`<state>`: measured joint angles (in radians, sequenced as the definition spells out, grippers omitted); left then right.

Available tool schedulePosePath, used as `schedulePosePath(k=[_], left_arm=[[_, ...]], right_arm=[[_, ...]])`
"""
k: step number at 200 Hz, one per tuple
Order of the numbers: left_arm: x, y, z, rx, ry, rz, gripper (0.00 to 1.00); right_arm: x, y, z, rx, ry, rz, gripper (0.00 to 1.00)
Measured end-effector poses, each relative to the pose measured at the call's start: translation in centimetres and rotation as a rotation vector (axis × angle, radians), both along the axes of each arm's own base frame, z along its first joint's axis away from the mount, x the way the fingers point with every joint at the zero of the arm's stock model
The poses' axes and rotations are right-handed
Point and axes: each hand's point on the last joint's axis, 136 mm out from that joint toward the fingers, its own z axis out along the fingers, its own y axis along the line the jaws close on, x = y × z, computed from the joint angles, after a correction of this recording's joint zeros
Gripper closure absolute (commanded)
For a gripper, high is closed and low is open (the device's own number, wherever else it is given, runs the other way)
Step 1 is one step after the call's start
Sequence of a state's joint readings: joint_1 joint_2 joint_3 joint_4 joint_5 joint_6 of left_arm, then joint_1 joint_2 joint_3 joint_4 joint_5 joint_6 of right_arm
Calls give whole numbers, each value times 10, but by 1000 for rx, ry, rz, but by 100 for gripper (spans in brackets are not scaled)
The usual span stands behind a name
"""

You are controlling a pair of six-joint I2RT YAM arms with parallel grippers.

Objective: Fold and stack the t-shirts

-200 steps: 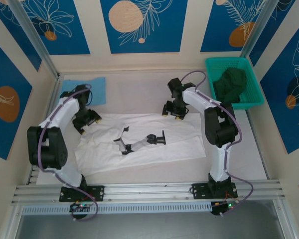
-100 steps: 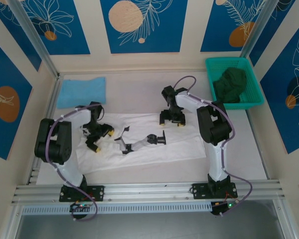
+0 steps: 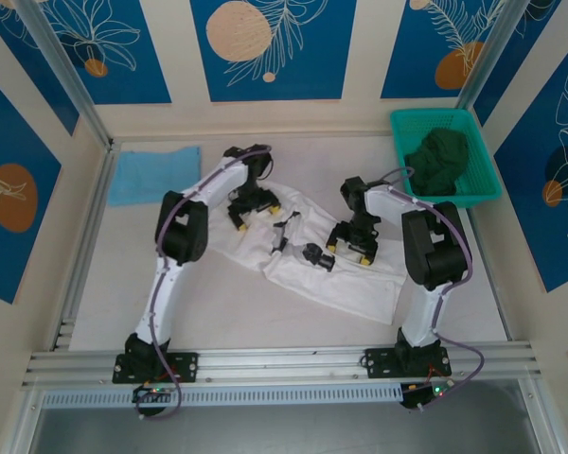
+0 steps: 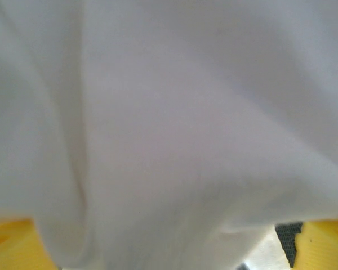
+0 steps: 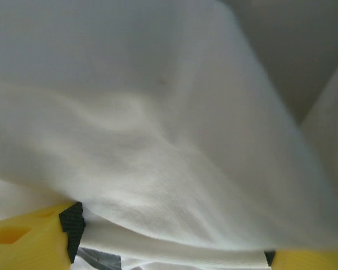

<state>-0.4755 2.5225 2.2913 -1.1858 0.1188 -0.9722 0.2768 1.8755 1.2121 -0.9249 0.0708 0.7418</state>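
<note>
Folding barely begun, nothing stacked yet.
The large white printed cloth t-shirt point(image 3: 346, 284) lies rumpled left of the teal plastic basket point(image 3: 454, 200). The plain light-blue t-shirt point(image 3: 156, 173) lies flat farther left. Left tool point(image 3: 253, 205) and right tool point(image 3: 353, 248) are splayed over white cloth, seemingly grasping nothing.

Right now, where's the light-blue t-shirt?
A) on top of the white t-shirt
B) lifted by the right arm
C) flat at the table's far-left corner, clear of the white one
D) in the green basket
C: the light-blue t-shirt lies flat at the far-left corner of the table, apart from the white t-shirt; the green basket holds a dark green cloth.
</note>
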Motion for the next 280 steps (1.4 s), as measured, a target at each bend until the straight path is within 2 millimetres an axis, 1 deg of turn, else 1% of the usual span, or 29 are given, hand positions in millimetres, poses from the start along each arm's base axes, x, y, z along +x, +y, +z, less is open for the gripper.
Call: schedulePosePath(k=[7, 20, 36, 57, 78, 91, 105, 123, 136, 142, 157, 168, 173, 184, 191, 199, 208, 217, 225, 232, 244, 258, 274, 280], left_arm=[[17, -12, 3, -20, -46, -24, 11], [49, -32, 7, -71, -149, -56, 12], [78, -46, 11, -139, -252, -73, 13], [108, -59, 17, -223, -364, -86, 12], [137, -72, 26, -301, -488, -97, 9], [151, -77, 31, -333, -550, -104, 6], [158, -78, 36, -341, -589, -118, 4], [161, -71, 37, -328, -600, -135, 1], [161, -62, 40, -302, -601, -157, 1], [159, -55, 42, -286, -592, -163, 1], [152, -37, 55, -245, -573, -170, 1], [144, -23, 70, -214, -564, -171, 4], [141, -16, 78, -202, -562, -166, 7], [132, -8, 94, -184, -561, -173, 22], [127, -2, 103, -177, -556, -171, 32], [123, 1, 108, -174, -549, -166, 42], [119, 3, 109, -167, -538, -177, 47], [115, 4, 104, -160, -519, -184, 48], [110, 3, 94, -152, -490, -190, 53], [106, 3, 83, -144, -461, -197, 55], [100, 0, 60, -129, -411, -212, 56], [95, -2, 32, -113, -356, -220, 56], [89, -1, 1, -93, -299, -224, 56], [90, -2, 3, -97, -302, -223, 56]], right_arm=[[-4, -2, 0, 8, 14, -33, 17], [-7, -4, -1, 22, 34, -84, 17], [-7, -2, 0, 38, 49, -138, 17], [-12, 9, -1, 80, 85, -219, 16], [-18, 20, -1, 115, 129, -308, 16], [-19, 26, 0, 126, 147, -345, 15], [-19, 28, 3, 121, 155, -364, 14], [-15, 24, 12, 82, 141, -360, 13], [-6, 19, 25, 54, 91, -327, 13], [1, 17, 35, 47, 57, -303, 14], [15, 17, 57, 48, -31, -242, 18], [18, 21, 71, 62, -88, -182, 20], [16, 25, 77, 72, -109, -149, 22], [9, 36, 86, 95, -136, -86, 27], [0, 47, 90, 118, -149, -32, 29], [-11, 58, 90, 140, -151, 23, 32], [-25, 69, 87, 157, -141, 76, 37], [-40, 78, 80, 166, -117, 116, 41], [-53, 82, 70, 167, -86, 146, 44], [-62, 82, 60, 164, -60, 151, 46], [-73, 78, 45, 153, -13, 138, 48], [-82, 75, 30, 132, 27, 121, 49], [-84, 76, 19, 117, 51, 104, 50], [-84, 79, 16, 115, 54, 101, 50]])
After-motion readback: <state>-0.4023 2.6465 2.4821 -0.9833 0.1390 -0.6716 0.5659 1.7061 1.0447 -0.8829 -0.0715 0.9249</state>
